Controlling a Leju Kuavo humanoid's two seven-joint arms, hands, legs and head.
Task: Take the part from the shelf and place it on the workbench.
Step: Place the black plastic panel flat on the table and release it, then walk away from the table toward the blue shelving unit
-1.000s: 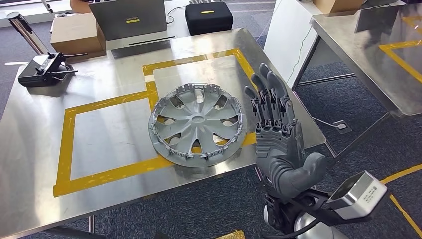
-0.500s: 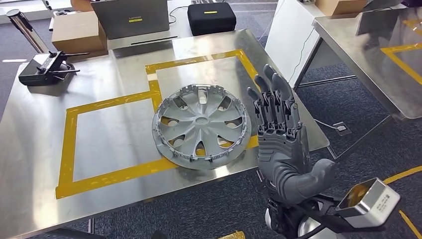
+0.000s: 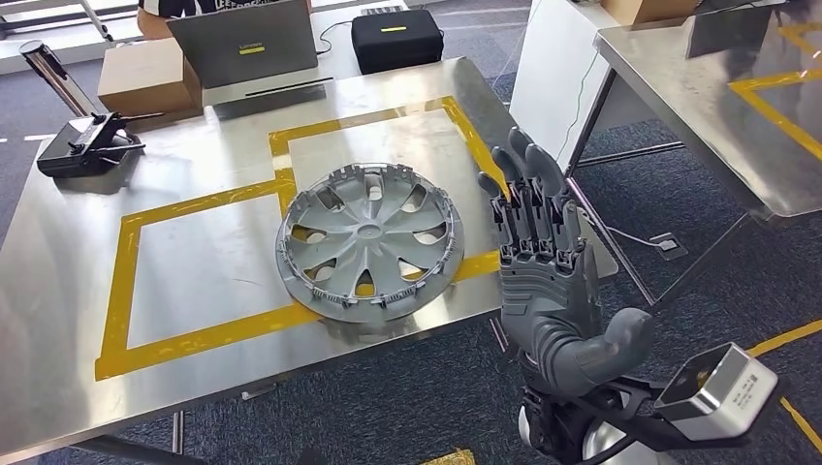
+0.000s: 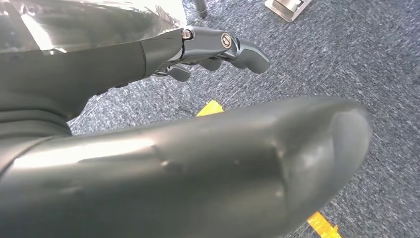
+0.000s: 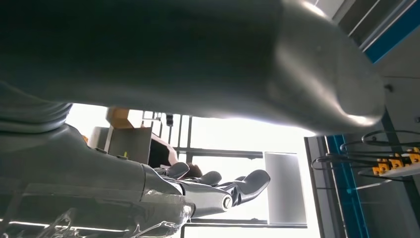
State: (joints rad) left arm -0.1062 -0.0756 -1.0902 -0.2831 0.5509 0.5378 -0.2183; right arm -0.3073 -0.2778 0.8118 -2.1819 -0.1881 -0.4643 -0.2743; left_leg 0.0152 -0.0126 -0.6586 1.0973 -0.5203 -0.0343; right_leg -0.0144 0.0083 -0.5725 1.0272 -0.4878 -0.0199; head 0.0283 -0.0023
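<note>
The part [image 3: 369,242] (a grey wheel cover) lies flat on the workbench [image 3: 68,281], overlapping the yellow tape [image 3: 126,262] where two taped squares meet. The right hand [image 3: 543,271] is raised just beside it, off the bench's near right corner, palm toward the head camera, fingers [image 3: 528,194] straight and apart, holding nothing and not touching it. The left hand [image 4: 218,47] hangs over blue carpet [image 4: 346,54], fingers loosely extended, nothing in it. At the bench's far edge sit a controller [image 3: 82,145], a box [image 3: 145,77], a laptop [image 3: 247,44] and a black case [image 3: 393,41].
</note>
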